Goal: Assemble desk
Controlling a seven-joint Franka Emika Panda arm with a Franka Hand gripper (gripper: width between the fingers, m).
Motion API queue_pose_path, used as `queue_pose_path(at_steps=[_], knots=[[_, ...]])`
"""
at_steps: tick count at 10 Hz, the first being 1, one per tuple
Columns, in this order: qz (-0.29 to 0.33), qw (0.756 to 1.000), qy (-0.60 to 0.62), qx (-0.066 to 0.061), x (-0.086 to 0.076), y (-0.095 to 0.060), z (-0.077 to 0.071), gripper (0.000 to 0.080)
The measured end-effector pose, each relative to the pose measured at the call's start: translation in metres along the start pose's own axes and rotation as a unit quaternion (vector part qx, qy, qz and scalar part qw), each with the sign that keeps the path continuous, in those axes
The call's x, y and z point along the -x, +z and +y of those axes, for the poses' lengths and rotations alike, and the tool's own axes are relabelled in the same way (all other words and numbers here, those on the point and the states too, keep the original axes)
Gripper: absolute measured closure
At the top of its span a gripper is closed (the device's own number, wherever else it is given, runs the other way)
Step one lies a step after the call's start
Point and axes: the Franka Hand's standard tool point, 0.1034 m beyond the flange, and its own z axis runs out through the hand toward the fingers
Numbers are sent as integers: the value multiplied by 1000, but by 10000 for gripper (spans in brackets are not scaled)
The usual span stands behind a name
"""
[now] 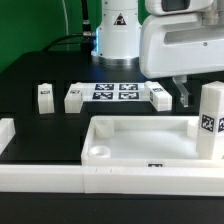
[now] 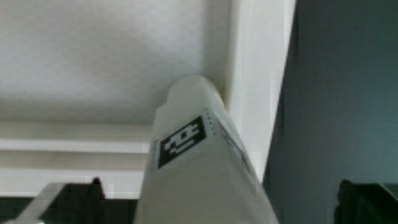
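The white tray-like desk panel (image 1: 140,140) lies flat near the front of the table. One white tagged leg (image 1: 209,120) stands upright at its corner on the exterior view's right. My gripper (image 1: 198,98) hangs over that leg's top, with one dark finger (image 1: 183,96) showing beside it. In the wrist view the leg (image 2: 199,150) rises between my fingers (image 2: 71,203), with a gap on each side, so my gripper (image 2: 217,208) is open and not touching it. The panel's floor (image 2: 89,60) and rim (image 2: 258,60) lie below.
Three loose legs lie at the back: one (image 1: 44,94) on the exterior view's left, one (image 1: 74,97) and one (image 1: 160,97) flanking the marker board (image 1: 113,94). A white border rail (image 1: 60,178) runs along the front. The robot base (image 1: 118,30) stands behind.
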Motion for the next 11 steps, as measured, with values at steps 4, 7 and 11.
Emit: queue_pose_path(at_steps=[4,7,11], knots=[[0,994,-107,3,0,0,2,151],[-1,994,-105,4,0,0,4,418],[-1,997,-82,3,0,0,4,509]])
